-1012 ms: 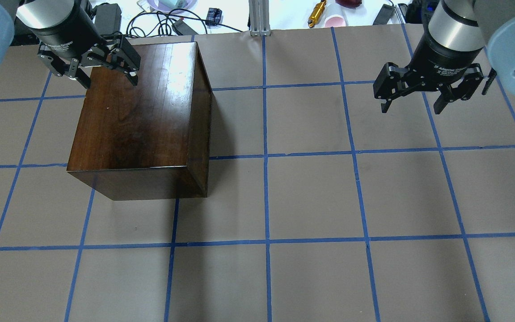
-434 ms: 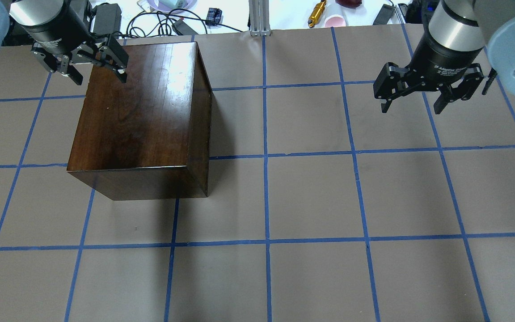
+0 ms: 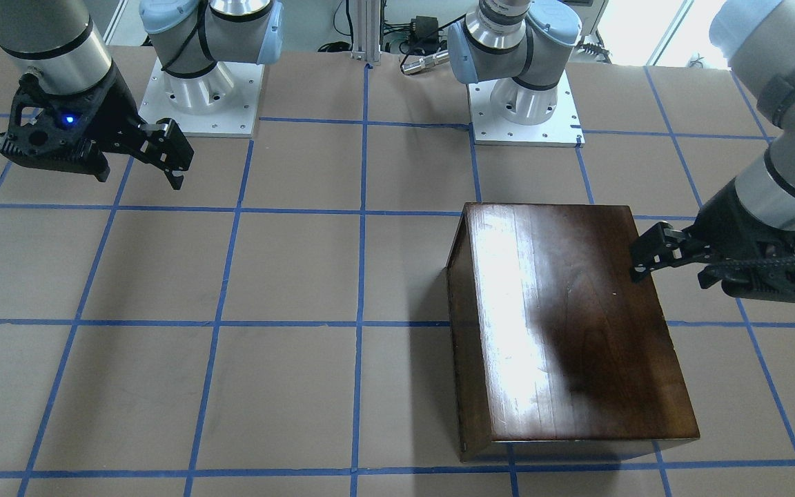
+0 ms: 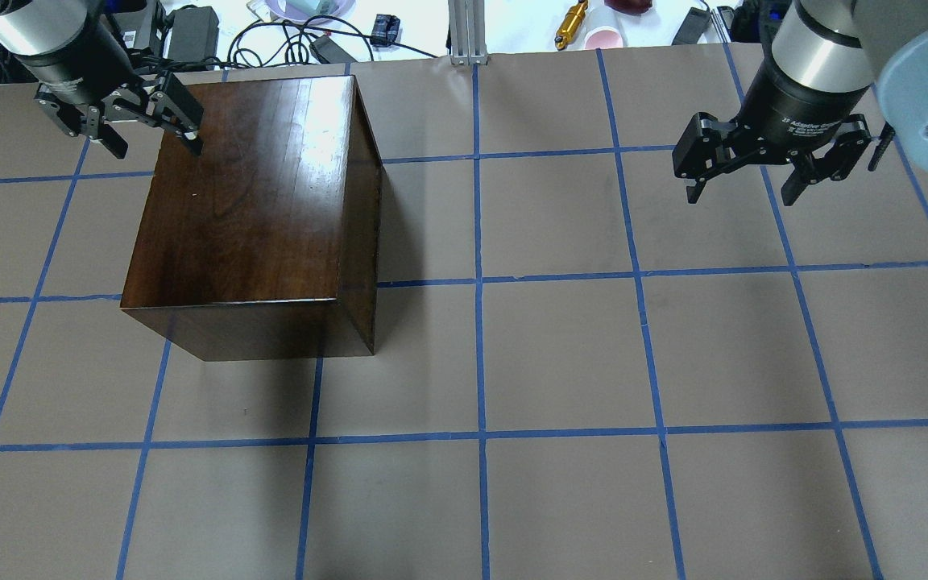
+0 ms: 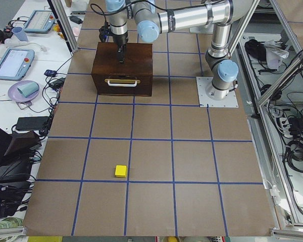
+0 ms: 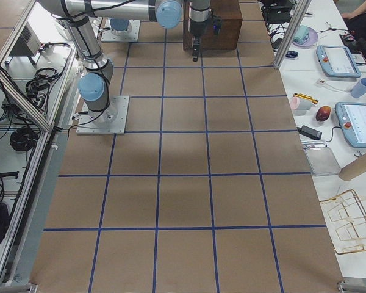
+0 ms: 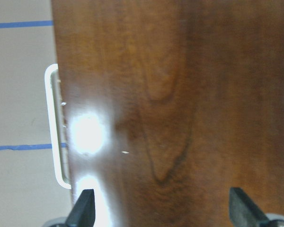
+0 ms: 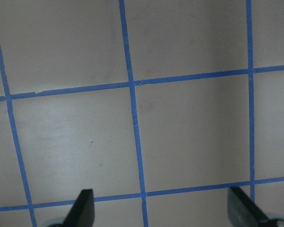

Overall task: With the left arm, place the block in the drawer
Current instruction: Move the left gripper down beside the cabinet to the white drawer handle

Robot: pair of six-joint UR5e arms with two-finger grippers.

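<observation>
Yellow block (image 5: 121,171) lies on the table (image 5: 166,151), just beside a blue tape line and well apart from the wooden box (image 5: 122,60). Drawer (image 5: 143,86) sits shut in the box front, so its contents cannot be seen. Left gripper (image 4: 156,147) hangs over the box top on the side of the pull (image 7: 54,127), jaws spread and holding nothing. Right gripper (image 4: 742,196), farthest off, hangs over the table, jaws likewise spread.
</observation>
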